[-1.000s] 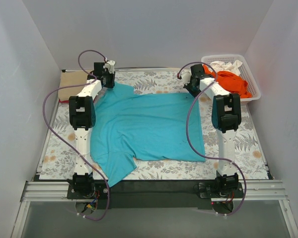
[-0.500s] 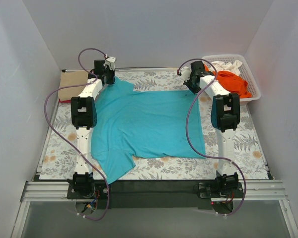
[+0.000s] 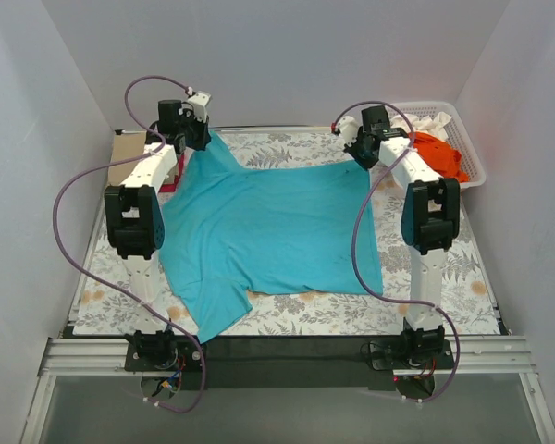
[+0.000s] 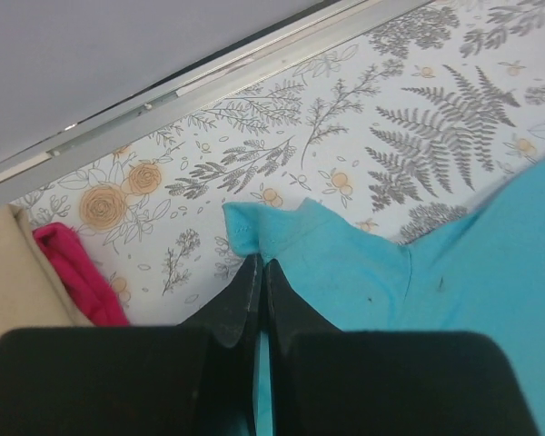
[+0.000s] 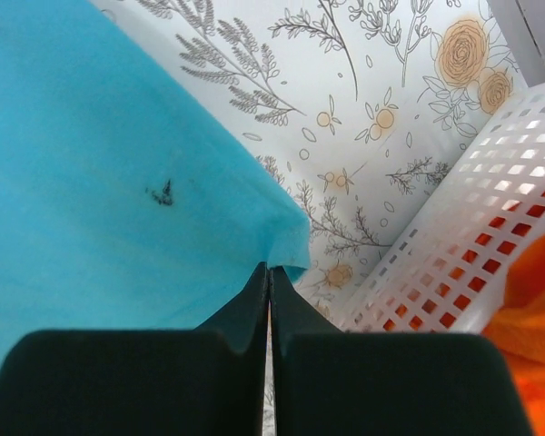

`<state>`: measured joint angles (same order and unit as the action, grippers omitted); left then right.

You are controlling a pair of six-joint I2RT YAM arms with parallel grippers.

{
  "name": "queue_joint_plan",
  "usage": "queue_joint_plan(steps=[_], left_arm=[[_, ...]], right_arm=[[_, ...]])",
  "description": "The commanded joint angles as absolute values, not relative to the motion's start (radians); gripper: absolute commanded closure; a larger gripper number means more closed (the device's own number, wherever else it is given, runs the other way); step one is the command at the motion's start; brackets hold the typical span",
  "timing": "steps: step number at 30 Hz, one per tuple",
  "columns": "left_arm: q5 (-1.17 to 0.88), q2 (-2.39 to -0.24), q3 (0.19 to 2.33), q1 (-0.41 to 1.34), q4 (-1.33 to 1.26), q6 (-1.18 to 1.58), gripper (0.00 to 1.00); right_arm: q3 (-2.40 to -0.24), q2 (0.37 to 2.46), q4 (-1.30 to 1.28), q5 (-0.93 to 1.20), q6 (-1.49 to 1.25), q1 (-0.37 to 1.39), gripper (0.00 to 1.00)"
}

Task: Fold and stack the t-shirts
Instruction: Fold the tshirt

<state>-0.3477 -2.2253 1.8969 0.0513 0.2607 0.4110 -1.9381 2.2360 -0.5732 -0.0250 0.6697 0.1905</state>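
Note:
A turquoise t-shirt (image 3: 268,231) lies spread on the floral cloth, its far edge lifted at both corners. My left gripper (image 3: 196,139) is shut on its far left sleeve corner (image 4: 282,241), held above the cloth. My right gripper (image 3: 363,153) is shut on its far right corner (image 5: 277,245). An orange t-shirt (image 3: 435,153) and a white t-shirt (image 3: 424,121) sit in the basket (image 3: 474,166). A tan t-shirt (image 3: 129,153) and a magenta-red t-shirt (image 4: 73,268) lie folded at the far left.
The white lattice basket (image 5: 490,236) stands right beside my right gripper. The floral table cloth (image 3: 296,148) runs to the back wall rail (image 4: 209,77). White walls close in on both sides.
Both grippers have moved toward the back wall and upward, drawing the turquoise shirt's far edge up and taut. The shirt has shifted away from the near edge.

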Motion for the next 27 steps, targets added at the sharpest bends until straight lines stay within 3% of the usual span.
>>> queue_joint_plan(steps=[1,17,27], left_arm=[[-0.400,-2.062,1.783,0.040,0.242,0.367,1.00],[-0.492,-1.649,1.310,0.025,0.334,0.296,1.00],[-0.433,-1.536,1.056,0.020,0.345,0.273,1.00]], right_arm=[[-1.892,2.131,-0.563,0.037,0.710,0.187,0.99],[-1.635,1.993,-0.563,0.104,0.785,0.183,0.99],[-1.551,1.970,-0.560,0.110,0.862,0.163,0.99]])
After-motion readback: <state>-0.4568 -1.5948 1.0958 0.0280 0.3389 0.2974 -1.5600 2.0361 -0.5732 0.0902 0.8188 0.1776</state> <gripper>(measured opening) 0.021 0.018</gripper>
